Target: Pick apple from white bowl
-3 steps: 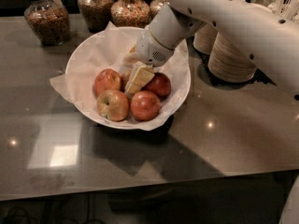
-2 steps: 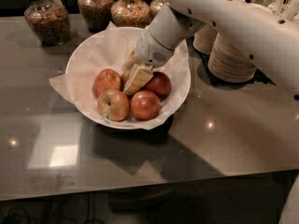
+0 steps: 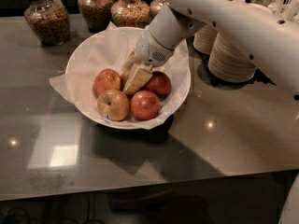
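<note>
- Reaching down into the white bowl (image 3: 78, 59), the gripper (image 3: 126, 84) sits w/ its tips among the apples; jaws closed.
- Four apples in the bowl: left apple (image 3: 107, 80), front-left apple (image 3: 113, 105), front-right apple (image 3: 145, 105), dark-red apple (image 3: 159, 83) at right.
- Gripper tips sit between the left apple & the dark-red apple, just above the front pair.
- Bowl lined w/ crumpled white paper (image 3: 60, 83), one corner hanging over the left rim.
- Bowl stands on the dark glossy table (image 3: 233, 134).
- Behind it: glass jars (image 3: 46, 18) of dry food; to the right, stacked beige paper bowls (image 3: 232, 56).
</note>
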You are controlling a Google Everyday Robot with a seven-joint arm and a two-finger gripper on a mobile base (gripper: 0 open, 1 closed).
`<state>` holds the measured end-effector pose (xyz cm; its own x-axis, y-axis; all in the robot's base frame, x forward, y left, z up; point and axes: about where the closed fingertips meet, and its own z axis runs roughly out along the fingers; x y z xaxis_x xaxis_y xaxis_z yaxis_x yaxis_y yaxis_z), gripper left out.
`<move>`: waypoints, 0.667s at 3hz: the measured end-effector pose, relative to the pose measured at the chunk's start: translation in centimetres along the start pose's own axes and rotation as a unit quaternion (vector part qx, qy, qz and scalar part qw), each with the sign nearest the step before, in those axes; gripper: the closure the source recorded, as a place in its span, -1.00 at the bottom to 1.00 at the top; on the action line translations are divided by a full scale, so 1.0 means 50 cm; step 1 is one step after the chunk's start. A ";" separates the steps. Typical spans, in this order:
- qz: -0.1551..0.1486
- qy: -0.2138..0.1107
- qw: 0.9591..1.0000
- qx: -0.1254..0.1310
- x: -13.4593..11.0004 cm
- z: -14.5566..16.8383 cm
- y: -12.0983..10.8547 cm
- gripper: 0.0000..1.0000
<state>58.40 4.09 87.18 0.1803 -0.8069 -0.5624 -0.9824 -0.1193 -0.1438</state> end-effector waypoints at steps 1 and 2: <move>0.000 0.000 1.000 0.000 0.000 0.000 0.000 1.00; -0.019 -0.025 0.999 0.018 -0.030 -0.047 0.017 1.00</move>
<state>57.15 3.85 89.80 0.2213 -0.7719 -0.5960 -0.9724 -0.1279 -0.1953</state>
